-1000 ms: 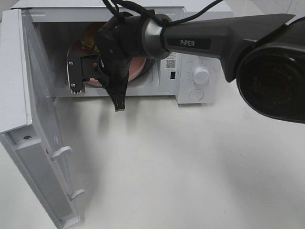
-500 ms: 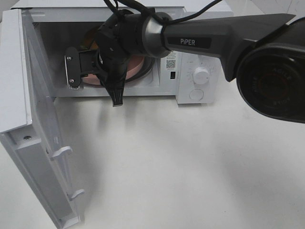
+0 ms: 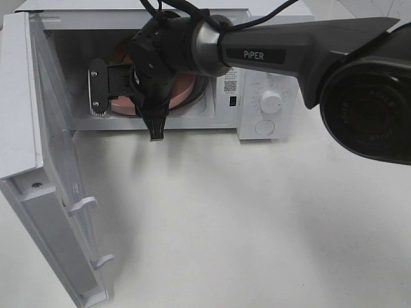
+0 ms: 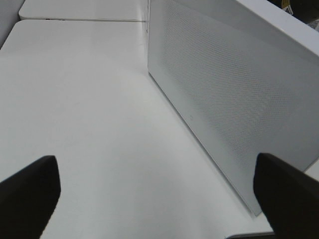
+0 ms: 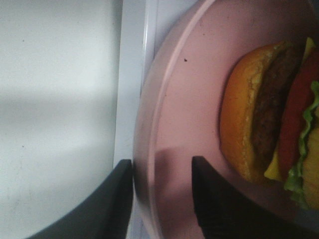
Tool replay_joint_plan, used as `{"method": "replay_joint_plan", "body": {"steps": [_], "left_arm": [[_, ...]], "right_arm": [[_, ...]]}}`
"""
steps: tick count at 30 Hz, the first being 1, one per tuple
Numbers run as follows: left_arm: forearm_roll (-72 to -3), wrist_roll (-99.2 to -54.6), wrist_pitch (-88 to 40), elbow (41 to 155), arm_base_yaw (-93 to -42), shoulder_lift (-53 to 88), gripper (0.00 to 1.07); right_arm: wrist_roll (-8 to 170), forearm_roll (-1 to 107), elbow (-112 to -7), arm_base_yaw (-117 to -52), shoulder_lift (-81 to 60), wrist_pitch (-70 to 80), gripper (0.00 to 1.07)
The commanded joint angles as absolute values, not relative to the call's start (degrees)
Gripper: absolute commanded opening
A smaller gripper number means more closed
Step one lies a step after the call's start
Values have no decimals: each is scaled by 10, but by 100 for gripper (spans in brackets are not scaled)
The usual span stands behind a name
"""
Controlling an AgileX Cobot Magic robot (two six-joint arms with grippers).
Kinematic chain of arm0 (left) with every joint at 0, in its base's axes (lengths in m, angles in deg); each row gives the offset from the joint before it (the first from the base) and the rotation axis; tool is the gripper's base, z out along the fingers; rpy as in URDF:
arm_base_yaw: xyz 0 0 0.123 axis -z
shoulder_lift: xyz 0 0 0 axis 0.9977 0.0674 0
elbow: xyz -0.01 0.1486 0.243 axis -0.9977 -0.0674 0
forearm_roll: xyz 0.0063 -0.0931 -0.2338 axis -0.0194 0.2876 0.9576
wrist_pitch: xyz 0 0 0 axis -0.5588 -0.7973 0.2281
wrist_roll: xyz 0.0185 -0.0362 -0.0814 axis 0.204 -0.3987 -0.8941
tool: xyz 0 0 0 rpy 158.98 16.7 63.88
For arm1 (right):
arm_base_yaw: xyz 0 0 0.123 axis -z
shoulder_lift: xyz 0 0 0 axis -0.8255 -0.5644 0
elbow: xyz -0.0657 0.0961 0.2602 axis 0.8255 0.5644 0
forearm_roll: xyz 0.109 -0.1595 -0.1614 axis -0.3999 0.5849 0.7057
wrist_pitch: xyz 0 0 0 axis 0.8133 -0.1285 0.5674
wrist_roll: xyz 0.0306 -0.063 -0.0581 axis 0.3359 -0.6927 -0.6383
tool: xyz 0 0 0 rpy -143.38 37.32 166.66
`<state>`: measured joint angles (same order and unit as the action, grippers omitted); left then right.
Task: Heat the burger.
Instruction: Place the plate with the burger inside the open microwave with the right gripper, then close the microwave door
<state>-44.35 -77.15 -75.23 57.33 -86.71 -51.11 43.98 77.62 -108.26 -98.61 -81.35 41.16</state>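
As the tool (image 5: 162, 162) straddles its curved rim, a plate (image 5: 189, 94) holds the burger (image 5: 269, 124).

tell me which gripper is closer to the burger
Right. The right gripper straddles the rim of the pink plate in the microwave, the burger just beyond. The left gripper is over the table beside a white perforated panel, burger out of view.

Plate (image 3: 185, 90) in high and right-wrist views
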Motion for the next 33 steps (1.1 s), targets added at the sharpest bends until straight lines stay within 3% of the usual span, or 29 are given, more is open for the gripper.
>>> {"method": "replay_joint_plan", "body": {"steps": [1, 5, 8, 11, 24, 33], "left_arm": [[-444, -776, -744, 572, -864, -520, 98], [-444, -776, -744, 572, -864, -520, 98], [-444, -776, -744, 572, -864, -520, 98], [-444, -776, -744, 572, -864, -520, 98], [-444, -776, -744, 572, -864, -520, 98], [-444, -776, -744, 572, -864, -520, 98]], "right_arm": [[456, 781, -1087, -984, -806, 421, 47], [478, 777, -1083, -984, -796, 416, 59], [481, 777, -1046, -985, -772, 382, 75], [481, 777, -1008, -985, -752, 360, 80], [497, 780, -829, -985, -648, 247, 79], [564, 781, -726, -985, -553, 247, 79]]}}
